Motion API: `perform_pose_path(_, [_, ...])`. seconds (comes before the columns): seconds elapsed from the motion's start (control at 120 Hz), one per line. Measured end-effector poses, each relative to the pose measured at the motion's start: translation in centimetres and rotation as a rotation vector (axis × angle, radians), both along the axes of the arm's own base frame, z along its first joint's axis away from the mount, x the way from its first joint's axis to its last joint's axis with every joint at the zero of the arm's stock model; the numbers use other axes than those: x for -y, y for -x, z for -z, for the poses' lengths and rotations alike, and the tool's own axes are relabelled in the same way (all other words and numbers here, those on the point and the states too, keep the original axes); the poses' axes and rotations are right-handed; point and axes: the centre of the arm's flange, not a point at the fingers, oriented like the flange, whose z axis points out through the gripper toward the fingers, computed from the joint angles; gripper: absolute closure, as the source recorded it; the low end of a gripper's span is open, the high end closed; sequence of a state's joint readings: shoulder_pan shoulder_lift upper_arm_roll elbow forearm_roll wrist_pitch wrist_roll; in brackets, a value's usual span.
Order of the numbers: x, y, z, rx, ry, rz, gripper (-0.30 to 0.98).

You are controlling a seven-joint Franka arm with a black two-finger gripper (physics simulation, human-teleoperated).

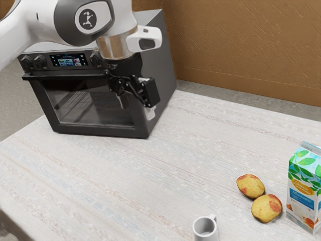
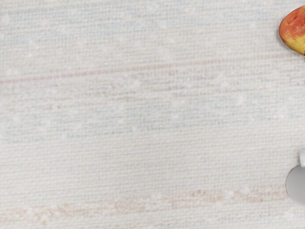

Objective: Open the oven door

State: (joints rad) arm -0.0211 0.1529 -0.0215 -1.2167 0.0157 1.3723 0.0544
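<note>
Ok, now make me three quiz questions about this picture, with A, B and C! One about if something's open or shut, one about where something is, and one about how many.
1. How is the door of the oven?
A) wide open
B) shut
C) half open

2. Where is the mug?
A) inside the oven
B) on top of the oven
C) on the table

3. How many red-and-yellow fruits are there?
A) two
B) four
C) five

Right letters:
1: B, the door lies flat against the oven's front.
2: C, the mug stands on the pale striped tabletop.
3: A, one fruit lies beside another, near the carton.
</note>
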Motion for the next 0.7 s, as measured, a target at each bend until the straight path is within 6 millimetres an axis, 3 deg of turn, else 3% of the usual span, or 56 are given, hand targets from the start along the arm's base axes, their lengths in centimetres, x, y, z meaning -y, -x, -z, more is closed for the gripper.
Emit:
perform_pose_path(0.317, [0.0,-0.3,-0.4,0.032,-0.001,0.010,0.00])
perform_pose_path(0.367, [0.0,0.2,-1.7,0.057,0.000,0.010,0.00])
perform_pose_path(0.417, [-0.2,2.6,-6.7,0.150,0.000,0.009,0.00])
perform_pose_path(0.458, [-0.6,7.1,-12.6,0.261,-0.006,0.017,0.00])
perform_pose_path(0.5, [-1.2,11.0,-16.7,0.345,-0.013,0.049,0.00])
perform_pose_path(0.558, [-4.8,15.7,-20.8,0.438,-0.099,0.007,0.00])
perform_pose_path(0.6, [-5.7,18.2,-22.2,0.473,-0.201,-0.028,0.00])
perform_pose_path(0.65, [-6.5,19.6,-22.1,0.479,-0.304,-0.048,0.00])
perform_pose_path(0.7, [-8.9,20.6,-22.2,0.494,-0.366,-0.052,0.00])
